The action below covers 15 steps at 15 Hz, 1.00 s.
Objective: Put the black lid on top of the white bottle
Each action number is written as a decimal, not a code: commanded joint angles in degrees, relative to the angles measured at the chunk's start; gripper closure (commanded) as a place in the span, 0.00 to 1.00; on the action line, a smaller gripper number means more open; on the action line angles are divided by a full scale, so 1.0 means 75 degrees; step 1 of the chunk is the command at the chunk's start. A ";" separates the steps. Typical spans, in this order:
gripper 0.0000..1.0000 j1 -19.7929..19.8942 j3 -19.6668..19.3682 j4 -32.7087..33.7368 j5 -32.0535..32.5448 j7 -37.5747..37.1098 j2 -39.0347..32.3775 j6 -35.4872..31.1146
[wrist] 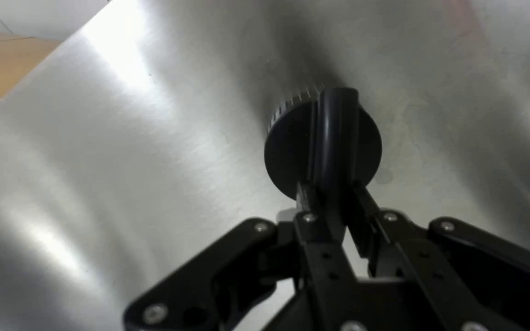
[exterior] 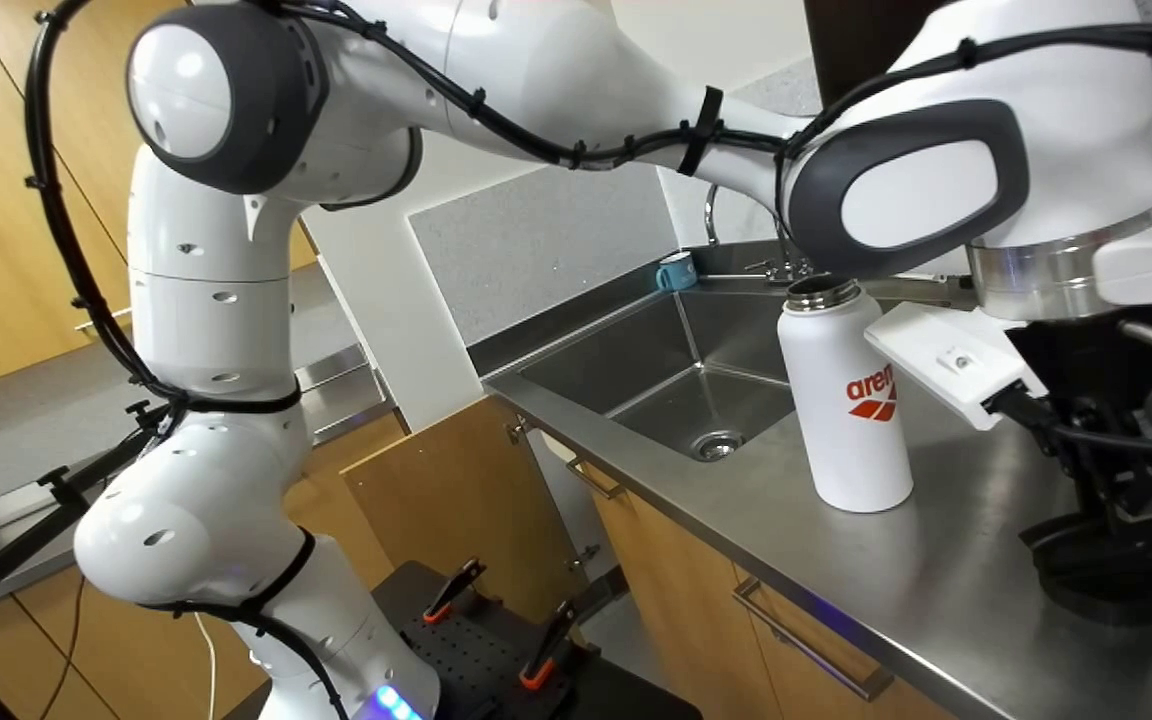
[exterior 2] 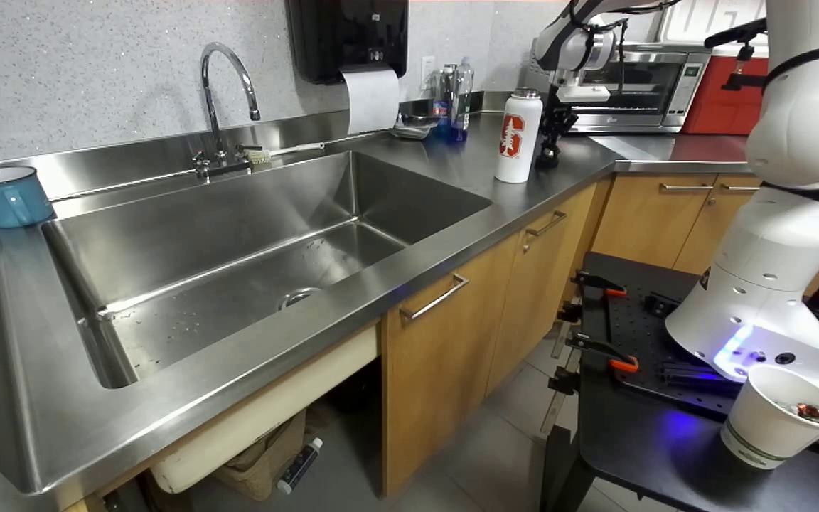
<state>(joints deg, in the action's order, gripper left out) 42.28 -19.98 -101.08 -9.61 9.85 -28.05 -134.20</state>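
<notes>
Pincer [wrist: 331, 195] pinches black lid [wrist: 288, 151]; white bottle [exterior: 841, 400] still uncapped

Seen from the wrist, both jaws press the lid's loop handle [wrist: 336, 138]. In an exterior view the lid is low at the table [exterior: 956, 570], apart from the upright bottle; whether it touches the surface, I cannot tell. Grasping looks done. Carrying it over and seating it on the bare steel neck [exterior: 823, 294] appear to be left.

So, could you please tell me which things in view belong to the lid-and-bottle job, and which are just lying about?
Belong to the job:
black lid
white bottle, uncapped, upright on the counter
end effector, gripping the lid

Just lying about:
blue mug, beside the sink
brush, behind the sink
paper cup, on the black table
</notes>
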 commanded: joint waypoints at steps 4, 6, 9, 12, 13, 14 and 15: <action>0.95 0.0082 -0.0067 0.0058 0.0154 -0.0259 0.0834 0.0715; 0.95 0.0090 -0.0154 0.0177 0.0162 -0.0262 0.1273 0.0958; 0.95 0.0091 -0.0184 0.0437 0.0128 -0.0118 0.1943 0.1485; 0.95 -0.0052 -0.0203 0.0616 0.0172 -0.0027 0.2585 0.1928; 0.95 -0.0142 -0.0198 0.0621 0.0223 -0.0021 0.2791 0.2041; 0.95 -0.0241 -0.0202 0.0635 0.0266 -0.0047 0.2972 0.2148; 0.95 -0.0327 -0.0219 0.0651 0.0311 -0.0005 0.3165 0.2303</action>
<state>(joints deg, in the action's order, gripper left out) 41.77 -21.52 -96.04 -8.85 9.16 -8.57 -120.42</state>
